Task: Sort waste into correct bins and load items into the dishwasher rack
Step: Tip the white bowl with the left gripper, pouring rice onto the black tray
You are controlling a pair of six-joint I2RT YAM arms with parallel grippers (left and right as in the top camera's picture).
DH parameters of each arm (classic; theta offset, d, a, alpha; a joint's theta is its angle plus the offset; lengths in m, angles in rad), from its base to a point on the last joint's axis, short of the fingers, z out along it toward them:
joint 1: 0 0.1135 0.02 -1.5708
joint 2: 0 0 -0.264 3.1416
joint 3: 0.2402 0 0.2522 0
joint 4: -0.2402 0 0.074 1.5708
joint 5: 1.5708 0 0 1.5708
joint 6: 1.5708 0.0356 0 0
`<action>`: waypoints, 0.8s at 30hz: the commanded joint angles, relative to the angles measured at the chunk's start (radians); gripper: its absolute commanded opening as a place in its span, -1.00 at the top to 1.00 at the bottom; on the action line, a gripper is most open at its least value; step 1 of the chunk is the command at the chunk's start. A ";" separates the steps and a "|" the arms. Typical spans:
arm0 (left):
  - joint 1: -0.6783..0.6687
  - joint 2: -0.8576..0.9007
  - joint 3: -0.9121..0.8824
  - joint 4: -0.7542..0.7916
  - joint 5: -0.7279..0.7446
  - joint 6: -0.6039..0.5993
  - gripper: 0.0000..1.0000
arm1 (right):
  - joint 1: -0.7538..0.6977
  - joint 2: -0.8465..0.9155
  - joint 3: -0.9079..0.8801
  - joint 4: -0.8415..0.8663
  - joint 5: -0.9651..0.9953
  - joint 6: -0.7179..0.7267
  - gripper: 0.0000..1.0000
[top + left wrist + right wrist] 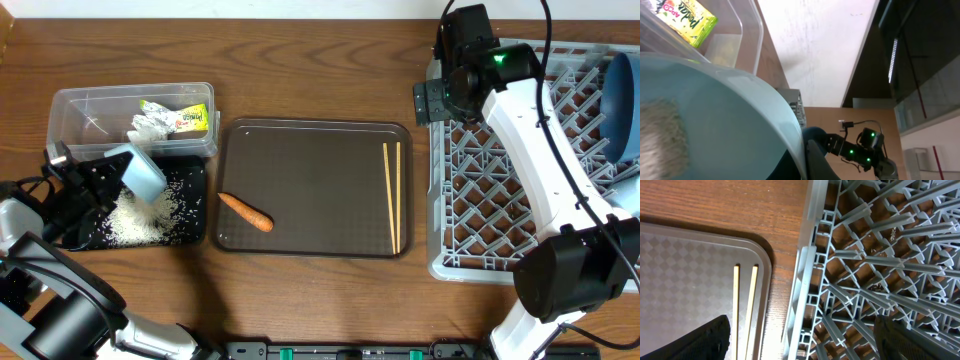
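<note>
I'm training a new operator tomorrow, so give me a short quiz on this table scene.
1. True or false: the carrot piece lies on the brown serving tray.
2. Multiple choice: the left gripper is shut on A) the light blue cup, B) the carrot piece, C) the brown serving tray.
3. Short answer: where does most of the loose rice lie?

Key: 1 true. 2 A. 3 in the black tray.
</note>
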 commanded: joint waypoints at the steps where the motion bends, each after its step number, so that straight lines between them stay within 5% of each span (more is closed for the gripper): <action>1: 0.005 0.007 -0.008 -0.004 0.040 0.025 0.87 | -0.004 -0.029 0.006 -0.001 0.010 0.007 -0.82; 7: 0.005 0.007 -0.008 -0.007 0.023 0.025 0.88 | -0.004 -0.029 0.006 -0.002 0.009 0.007 -0.82; 11: 0.005 0.007 -0.008 -0.012 -0.189 -0.084 0.88 | -0.004 -0.029 0.006 -0.006 0.009 0.007 -0.82; 14: 0.005 0.007 -0.008 -0.028 0.041 0.040 0.88 | -0.004 -0.029 0.006 -0.011 0.009 0.007 -0.82; 18: 0.012 0.008 -0.008 -0.027 -0.088 -0.031 0.88 | -0.004 -0.029 0.006 -0.013 0.009 0.007 -0.82; 21: 0.012 0.008 -0.008 -0.043 0.030 0.052 0.88 | -0.004 -0.029 0.006 -0.019 0.009 0.007 -0.82; 24: 0.023 0.008 -0.008 -0.042 -0.077 -0.051 0.88 | -0.004 -0.029 0.006 -0.019 0.009 0.007 -0.82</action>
